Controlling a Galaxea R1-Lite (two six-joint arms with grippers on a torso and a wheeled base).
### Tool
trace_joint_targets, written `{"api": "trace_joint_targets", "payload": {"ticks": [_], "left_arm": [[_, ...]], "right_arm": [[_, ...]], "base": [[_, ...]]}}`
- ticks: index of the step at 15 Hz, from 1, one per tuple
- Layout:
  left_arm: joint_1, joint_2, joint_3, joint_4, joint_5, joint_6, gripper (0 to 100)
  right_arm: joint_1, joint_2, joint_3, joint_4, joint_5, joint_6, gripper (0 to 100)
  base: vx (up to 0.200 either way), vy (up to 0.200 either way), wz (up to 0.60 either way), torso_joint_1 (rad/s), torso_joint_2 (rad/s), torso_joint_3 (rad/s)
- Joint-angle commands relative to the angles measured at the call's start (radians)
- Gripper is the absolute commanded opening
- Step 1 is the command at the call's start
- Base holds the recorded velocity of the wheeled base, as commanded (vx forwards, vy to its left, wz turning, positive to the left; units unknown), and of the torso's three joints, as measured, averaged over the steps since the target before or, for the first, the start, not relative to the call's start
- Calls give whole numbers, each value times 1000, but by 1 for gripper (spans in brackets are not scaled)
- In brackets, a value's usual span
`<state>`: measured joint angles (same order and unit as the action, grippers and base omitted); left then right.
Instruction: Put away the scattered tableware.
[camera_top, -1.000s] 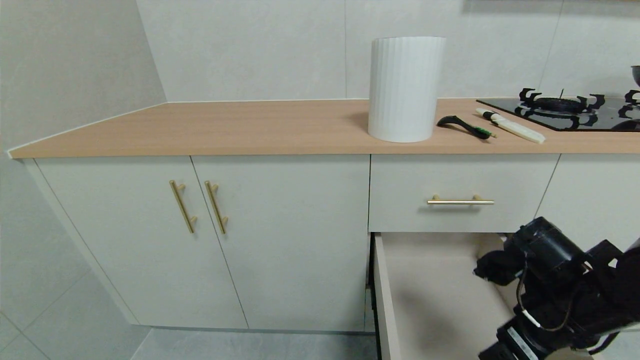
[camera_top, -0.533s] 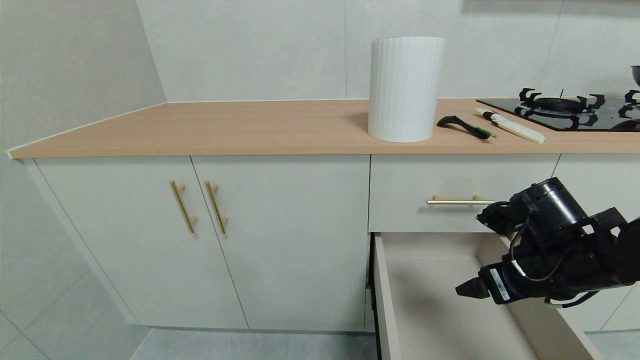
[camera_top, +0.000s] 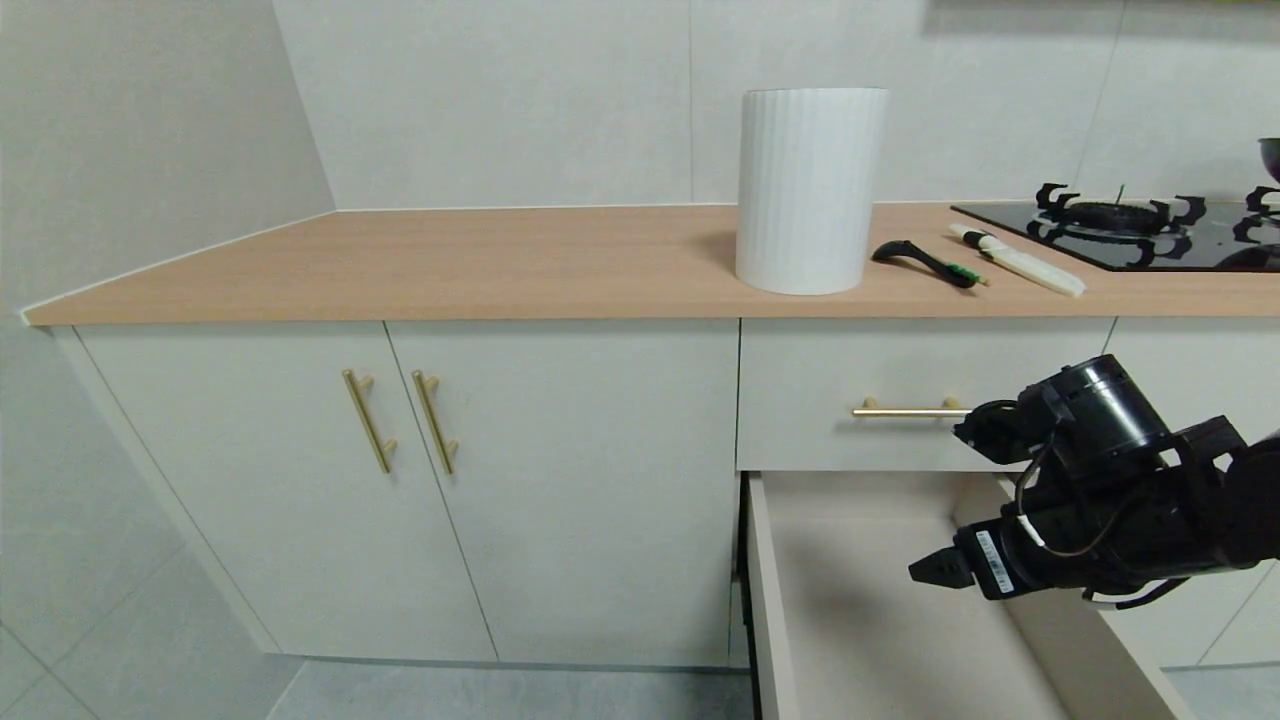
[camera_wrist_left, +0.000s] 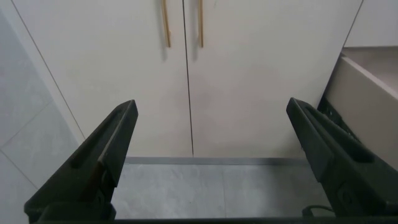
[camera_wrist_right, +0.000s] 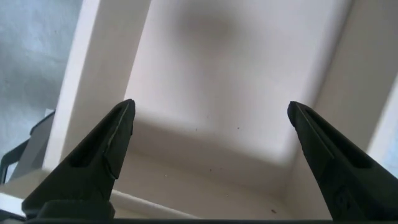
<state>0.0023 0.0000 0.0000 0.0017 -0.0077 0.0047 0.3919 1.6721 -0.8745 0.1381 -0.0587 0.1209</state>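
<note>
Sensibly, the right gripper (camera_wrist_right: 209, 109), spread wide and empty over the open drawer (camera_top: 770, 600), should lift clear of the countertop (camera_top: 500, 260) edge before closing across the black utensil (camera_top: 925, 258).

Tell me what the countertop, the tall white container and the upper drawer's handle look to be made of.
Countertop: wood or wood-look laminate, matte, with fine lengthwise grain.
Tall white container: plastic or ceramic, I cannot tell which; matte, with vertical ribs.
Upper drawer's handle: metal, brass-coloured, with a soft sheen along the bar.
</note>
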Motion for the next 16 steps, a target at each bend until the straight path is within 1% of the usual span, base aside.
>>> {"api": "trace_joint_targets", "payload": {"ticks": [1, 3, 7, 16], "left_arm": [[-1, 0, 0, 0, 2, 0, 100], [1, 0, 0, 0, 0, 0, 100], [1, 0, 0, 0, 0, 0, 100], [1, 0, 0, 0, 0, 0, 100]], "right_arm": [[1, 3, 0, 0, -1, 0, 100], [1, 3, 0, 0, -1, 0, 100], [1, 5, 2, 0, -1, -1, 100], [1, 8, 2, 0, 0, -1, 100]], "base": [[0, 0, 0, 71, -315, -266], [0, 0, 0, 102, -271, -300], [0, 0, 0, 138, -530, -305], [0, 0, 0, 185, -467, -287]]}}
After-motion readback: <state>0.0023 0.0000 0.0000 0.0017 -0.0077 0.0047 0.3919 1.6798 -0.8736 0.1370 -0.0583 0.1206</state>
